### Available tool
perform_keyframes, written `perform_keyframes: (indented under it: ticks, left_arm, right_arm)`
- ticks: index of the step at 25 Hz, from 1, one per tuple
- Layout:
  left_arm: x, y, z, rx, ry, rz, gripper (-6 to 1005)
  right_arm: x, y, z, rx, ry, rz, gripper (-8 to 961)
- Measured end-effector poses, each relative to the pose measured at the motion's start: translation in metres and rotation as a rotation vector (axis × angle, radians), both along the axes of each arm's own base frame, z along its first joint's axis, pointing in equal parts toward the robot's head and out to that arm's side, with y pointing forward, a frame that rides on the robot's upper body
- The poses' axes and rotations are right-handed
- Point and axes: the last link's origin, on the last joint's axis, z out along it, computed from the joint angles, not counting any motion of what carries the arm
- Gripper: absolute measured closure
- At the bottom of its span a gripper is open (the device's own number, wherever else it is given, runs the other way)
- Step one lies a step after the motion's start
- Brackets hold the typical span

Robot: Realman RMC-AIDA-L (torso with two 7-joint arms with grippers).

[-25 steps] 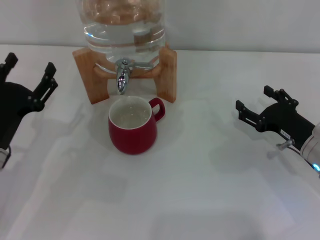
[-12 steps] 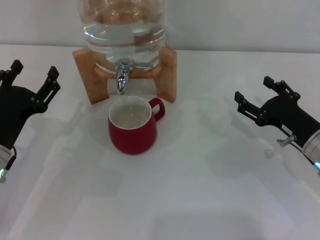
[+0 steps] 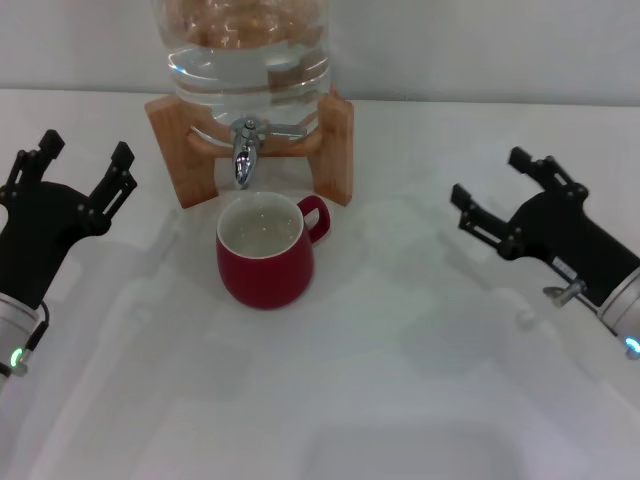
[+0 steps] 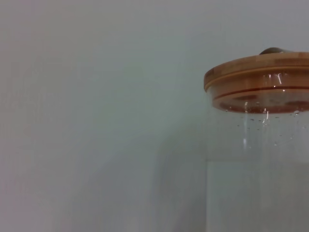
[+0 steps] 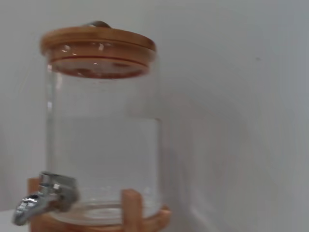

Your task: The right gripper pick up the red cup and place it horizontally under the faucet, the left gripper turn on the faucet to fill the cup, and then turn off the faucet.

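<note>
Currently, items left to right across the bench (image 3: 400, 400):

1. My left gripper (image 3: 80, 170): fingers spread apart, holding nothing, hovering over the left side of the bench, well apart from the tap.
2. Glass water jar (image 3: 247, 50) on a wooden stand (image 3: 338, 150), at the back; wooden lid (image 5: 98, 41) on top, water inside.
3. Faucet (image 3: 245, 150): chrome, at the front of the jar, spout pointing down. No stream visible.
4. Red cup (image 3: 266, 252): upright on the bench directly below the spout, handle toward my right, apparently holding water.
5. My right gripper (image 3: 492, 198): fingers spread apart, empty, over the right side of the bench, well clear of the cup.

Step in hand, as I judge it: the cup is placed and seems filled, with the tap apparently shut, so little remains. Next move calls only for keeping both arms clear of the cup.
</note>
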Motion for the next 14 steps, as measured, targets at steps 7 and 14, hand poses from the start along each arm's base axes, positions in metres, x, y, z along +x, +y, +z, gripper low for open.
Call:
perform_keyframes:
  ticks: [7,14]
  left_arm:
    - [0.002,-0.005,-0.007,-0.021,-0.013,-0.004,129]
    - [-0.001,-0.012,-0.010,-0.027,-0.021,0.010,129]
  right_arm:
    - [-0.008,-0.005,-0.008,-0.032,-0.021,0.059,78]
    - [-0.007,-0.008,-0.010,-0.039,-0.025,0.056,78]
